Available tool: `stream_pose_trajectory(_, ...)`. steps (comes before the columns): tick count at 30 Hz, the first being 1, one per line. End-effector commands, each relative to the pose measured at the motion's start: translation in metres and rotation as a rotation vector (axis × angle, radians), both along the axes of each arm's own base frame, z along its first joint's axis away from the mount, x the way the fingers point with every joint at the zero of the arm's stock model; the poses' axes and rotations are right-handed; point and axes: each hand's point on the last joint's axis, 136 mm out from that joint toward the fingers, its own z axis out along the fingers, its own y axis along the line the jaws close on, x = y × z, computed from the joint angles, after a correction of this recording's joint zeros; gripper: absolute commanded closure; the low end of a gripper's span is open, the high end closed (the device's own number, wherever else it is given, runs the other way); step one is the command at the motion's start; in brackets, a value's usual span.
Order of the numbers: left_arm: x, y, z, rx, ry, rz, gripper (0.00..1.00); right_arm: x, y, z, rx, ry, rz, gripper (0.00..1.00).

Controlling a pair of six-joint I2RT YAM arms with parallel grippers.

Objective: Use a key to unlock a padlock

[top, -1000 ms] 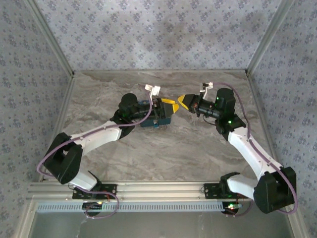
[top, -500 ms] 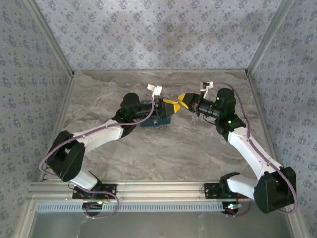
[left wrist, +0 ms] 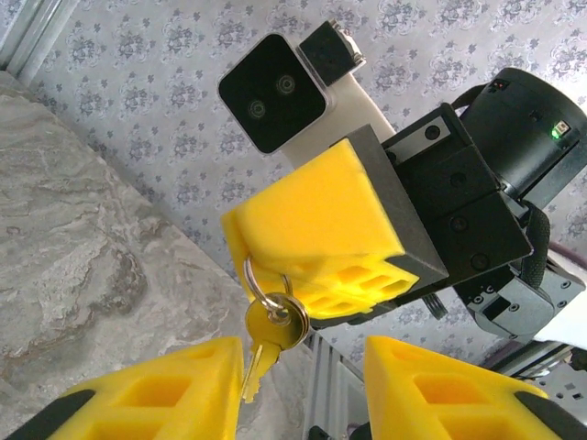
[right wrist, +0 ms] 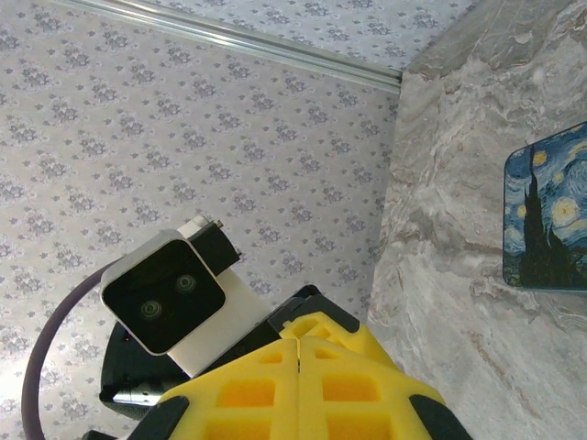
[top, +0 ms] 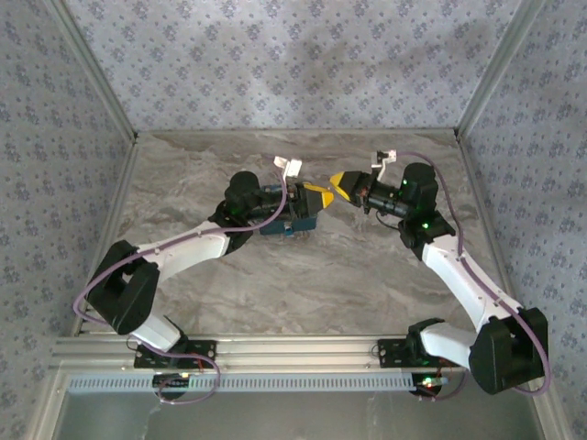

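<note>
The key [left wrist: 266,341] hangs in the air on a ring [left wrist: 249,280], blade down, in the gap between the yellow fingers [left wrist: 174,390] of the left gripper [left wrist: 307,392]. Its tip sits just beside the inner edge of one finger; whether the two touch cannot be told. The left jaws stand apart with nothing clamped between them. The ring comes out from the lower edge of the right gripper [left wrist: 312,257], whose yellow jaws are pressed together and pinch the ring. The right wrist view confirms this, with the two pads meeting along a single seam and no gap. Where the padlock is cannot be told from these views. In the top view the two grippers meet nose to nose above the far middle of the table [top: 303,293], the left arm reaching in from the left side and the right arm from the right. A blue box [top: 278,226] with a starry-night print lies flat on the table under the left gripper's wrist. The right wrist view shows one corner of it resting on the marbled surface. Patterned walls [top: 275,55] close the table in on three sides.
</note>
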Motion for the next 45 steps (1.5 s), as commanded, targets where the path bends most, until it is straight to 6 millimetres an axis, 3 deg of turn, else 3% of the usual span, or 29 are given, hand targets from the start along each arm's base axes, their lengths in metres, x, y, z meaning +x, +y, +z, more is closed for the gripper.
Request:
stream_pose_trajectory(1,-0.006,0.001,0.016,-0.014,-0.056,-0.010,0.66,-0.001,-0.001,0.004,0.015,-0.013,0.015,0.99)
stream_pose_trajectory(23,-0.003,0.010,0.014,0.029,-0.072,0.020,1.00,-0.007,-0.004,-0.003,-0.011,-0.012,0.052,0.98)
stream_pose_trajectory(30,-0.005,0.011,0.017,0.040,-0.080,0.013,1.00,-0.011,-0.003,-0.005,-0.039,-0.021,0.073,0.98)
stream_pose_trajectory(32,-0.005,0.011,0.016,0.047,-0.081,0.010,1.00,-0.012,-0.004,-0.008,-0.056,-0.022,0.079,0.94)
stream_pose_trajectory(35,-0.006,0.010,0.014,0.075,-0.078,-0.001,1.00,-0.014,-0.011,-0.013,-0.109,-0.027,0.077,0.72)
stream_pose_trajectory(37,-0.008,0.011,0.012,0.105,-0.073,-0.017,1.00,-0.015,-0.018,-0.015,-0.152,-0.055,0.069,0.65)
stream_pose_trajectory(41,-0.016,0.012,0.005,0.205,-0.050,-0.087,1.00,-0.019,-0.031,-0.015,-0.226,-0.113,0.076,0.60)
stream_pose_trajectory(45,-0.030,0.012,0.002,0.282,-0.014,-0.197,1.00,-0.026,-0.030,-0.010,-0.252,-0.188,0.126,0.61)
